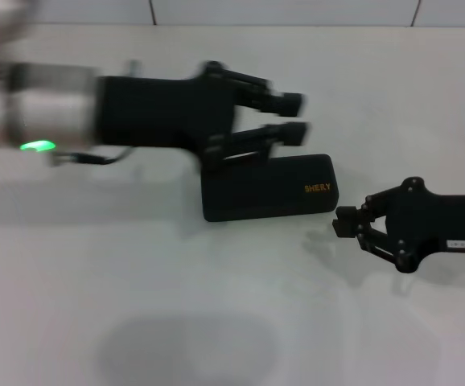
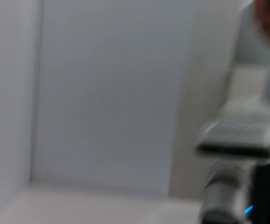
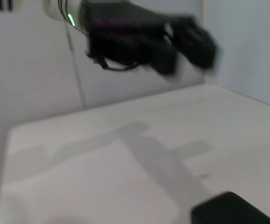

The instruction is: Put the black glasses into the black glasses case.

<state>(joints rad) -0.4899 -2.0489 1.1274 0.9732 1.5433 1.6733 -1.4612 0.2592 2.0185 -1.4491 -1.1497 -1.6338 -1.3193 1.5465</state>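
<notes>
The black glasses case (image 1: 269,189) lies shut on the white table, orange lettering on its lid; one corner of the case (image 3: 233,211) shows in the right wrist view. The black glasses are out of view. My left gripper (image 1: 293,117) hovers high above the middle of the case, open and empty, its two fingers pointing right. The right wrist view shows the left gripper (image 3: 191,44) high above the table. My right gripper (image 1: 345,223) sits low to the right of the case, a short gap away, fingertips together and holding nothing.
The white table (image 1: 176,322) spreads in front of the case, with a white tiled wall (image 1: 281,10) behind it. The left wrist view shows only a pale wall (image 2: 107,93) and blurred grey equipment (image 2: 240,140).
</notes>
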